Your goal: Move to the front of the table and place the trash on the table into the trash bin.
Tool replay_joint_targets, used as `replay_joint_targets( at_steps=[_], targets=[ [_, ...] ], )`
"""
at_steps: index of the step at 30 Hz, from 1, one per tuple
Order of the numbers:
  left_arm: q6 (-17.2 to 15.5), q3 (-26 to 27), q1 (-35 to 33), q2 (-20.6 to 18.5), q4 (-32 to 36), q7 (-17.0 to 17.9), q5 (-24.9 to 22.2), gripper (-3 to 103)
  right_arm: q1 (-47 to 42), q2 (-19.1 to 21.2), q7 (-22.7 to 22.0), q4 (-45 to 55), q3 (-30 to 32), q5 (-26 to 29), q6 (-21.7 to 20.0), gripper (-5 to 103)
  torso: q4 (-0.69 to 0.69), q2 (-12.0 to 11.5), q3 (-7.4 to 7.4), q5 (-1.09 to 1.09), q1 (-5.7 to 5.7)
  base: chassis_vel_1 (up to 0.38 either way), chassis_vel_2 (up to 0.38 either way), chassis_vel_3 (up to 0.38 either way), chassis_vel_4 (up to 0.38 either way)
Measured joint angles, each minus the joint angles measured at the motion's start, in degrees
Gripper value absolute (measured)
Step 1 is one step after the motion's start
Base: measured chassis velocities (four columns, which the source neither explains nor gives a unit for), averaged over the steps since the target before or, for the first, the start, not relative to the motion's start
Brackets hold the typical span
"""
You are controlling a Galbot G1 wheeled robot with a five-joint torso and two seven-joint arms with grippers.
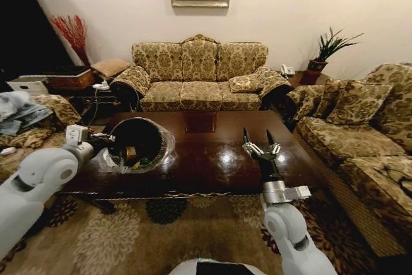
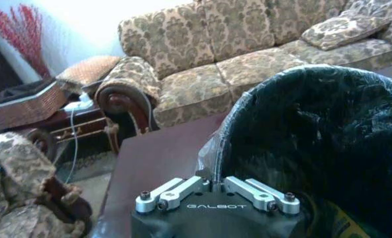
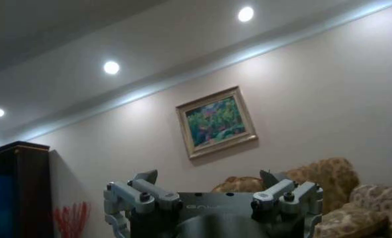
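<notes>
The left tool [image 1: 111, 138] pinches the rim of the trash bin [image 1: 143, 143], which it holds tipped on its side above the left part of the dark glossy desk [image 1: 212, 159], mouth toward the camera. Trash [image 1: 132, 154] lies inside: something brown-orange and something green. The right tool [image 1: 259, 138] points upward over the desk's right half, its two fingers spread apart and holding nothing.

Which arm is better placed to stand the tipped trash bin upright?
Left, probably. The left gripper grips the rim of the trash bin, which lies tipped at the left end of the table. The right gripper points up, fingers open, over its right side.
</notes>
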State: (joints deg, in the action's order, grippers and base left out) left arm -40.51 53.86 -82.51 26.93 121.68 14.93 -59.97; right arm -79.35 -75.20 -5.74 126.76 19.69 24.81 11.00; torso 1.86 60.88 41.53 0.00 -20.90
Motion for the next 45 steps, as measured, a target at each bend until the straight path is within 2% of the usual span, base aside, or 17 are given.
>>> replay_joint_targets(
  at_steps=[4, 8, 11, 14, 19, 29, 31, 32, 34, 35, 36, 39, 40, 42, 43, 44, 45],
  targets=[
    [0.0, -0.2, 0.0, 0.2, -0.2, 0.1, 0.1, 0, -0.1, -0.2, 0.2, -0.1, -0.4, -0.3, 0.1, 100, 0.00, 0.0, 0.01, -0.07, -0.02, 0.150, 0.165, -0.116, -0.161],
    [0.1, -0.3, 0.0, 0.5, -0.3, 0.1, 0.2, 0, -0.3, -0.4, 0.1, -0.1, -0.8, -0.9, 0.1, 100, 0.00, 0.0, 0.01, 0.00, -0.01, 0.031, 0.037, -0.017, -0.034],
    [0.2, -0.4, 0.0, 0.6, -0.4, 0.0, 0.3, 0, -0.3, -0.4, -0.3, -0.3, -0.8, -1.0, 0.3, 100, -0.04, 0.0, 0.01, 0.07, -0.01, -0.003, -0.063, -0.012, 0.063],
    [0.3, -0.5, 0.0, 0.6, -0.5, 0.0, 0.2, 0, -0.3, -0.3, -0.4, -0.5, -0.7, -1.0, 0.4, 100, -0.09, 0.0, 0.02, 0.06, -0.03, -0.019, -0.104, -0.021, 0.086],
    [0.3, -0.8, 0.0, 0.6, -1.0, 0.0, 0.3, 0, -0.2, -0.5, -0.4, -0.9, -0.8, -1.0, 0.7, 100, -0.02, 0.0, 0.02, -0.01, -0.03, 0.055, -0.107, -0.072, 0.108],
    [0.3, -0.1, -0.3, 2.7, -1.3, 0.2, 0.3, 0, 0.5, -1.1, -0.3, -2.4, -2.2, -1.1, 1.1, 100, -0.02, 0.0, 0.01, -0.01, -0.01, 0.234, -0.182, -0.231, 0.198],
    [0.5, 2.1, -1.6, 5.2, -0.9, 0.7, 0.3, 0, 1.0, -1.5, -0.4, -3.0, -2.5, -1.1, 1.5, 100, -0.04, 0.0, 0.00, 0.02, 0.01, 0.255, -0.271, -0.266, 0.284],
    [0.5, 2.1, -1.6, 5.2, -0.9, 0.7, 0.3, 0, 1.0, -1.5, -0.4, -3.0, -2.5, -1.1, 1.5, 100, -0.04, 0.0, 0.00, 0.02, 0.01, 0.231, -0.263, -0.266, 0.284],
    [0.5, 6.0, -3.2, 10.9, 1.2, 1.2, 0.0, 0, 1.5, -2.3, -0.4, -3.8, -2.7, -1.1, 1.8, 100, -0.03, 0.0, -0.03, 0.01, 0.07, 0.206, -0.230, -0.189, 0.199],
    [0.5, 6.0, -3.2, 10.9, 1.2, 1.2, 0.0, 0, 1.5, -2.3, -0.4, -3.8, -2.7, -1.1, 1.8, 100, -0.03, 0.0, -0.03, 0.01, 0.07, 0.182, -0.230, -0.155, 0.171],
    [0.4, 8.1, -4.6, 14.7, 2.6, 1.3, 0.5, 0, 1.7, -2.8, -0.4, -4.3, -2.7, -1.1, 1.9, 100, 0.00, 0.0, -0.04, -0.01, 0.08, 0.122, -0.134, -0.155, 0.171],
    [2.7, 13.3, -11.3, 23.6, 6.0, -1.9, 9.6, 0, 2.3, -3.2, -0.4, -5.8, -3.1, -1.1, 2.6, 100, -0.02, 0.0, -0.03, 0.00, 0.07, 0.053, -0.058, -0.052, 0.088],
    [2.7, 13.3, -11.3, 23.6, 6.0, -1.9, 9.6, 0, 2.3, -3.2, -0.4, -5.8, -3.1, -1.1, 2.6, 100, -0.02, 0.0, -0.03, 0.00, 0.07, -0.001, -0.019, -0.039, 0.065],
    [4.2, 17.5, -16.2, 30.8, 9.2, -3.7, 13.5, 0, 3.0, -3.5, -0.3, -6.9, -3.3, -0.8, 2.9, 100, 0.00, 0.0, 0.03, -0.03, -0.04, 0.000, 0.000, 0.000, 0.000],
    [4.6, 19.0, -17.4, 33.4, 10.5, -3.9, 13.9, 0, 3.4, -3.7, -0.2, -7.4, -3.3, -0.6, 3.1, 100, -0.01, 0.0, 0.04, -0.01, -0.07, -0.038, 0.059, 0.065, -0.031],
    [4.6, 19.0, -17.4, 33.4, 10.5, -3.9, 13.9, 0, 3.4, -3.7, -0.2, -7.4, -3.3, -0.6, 3.1, 100, -0.01, 0.0, 0.04, -0.01, -0.07, -0.038, 0.059, 0.065, -0.031],
    [5.2, 21.0, -18.8, 36.9, 12.2, -3.9, 14.1, 0, 3.8, -3.8, -0.2, -8.0, -3.3, -0.3, 3.3, 100, 0.00, 0.0, 0.04, 0.00, -0.09, -0.037, 0.059, 0.048, -0.047]
  ],
)
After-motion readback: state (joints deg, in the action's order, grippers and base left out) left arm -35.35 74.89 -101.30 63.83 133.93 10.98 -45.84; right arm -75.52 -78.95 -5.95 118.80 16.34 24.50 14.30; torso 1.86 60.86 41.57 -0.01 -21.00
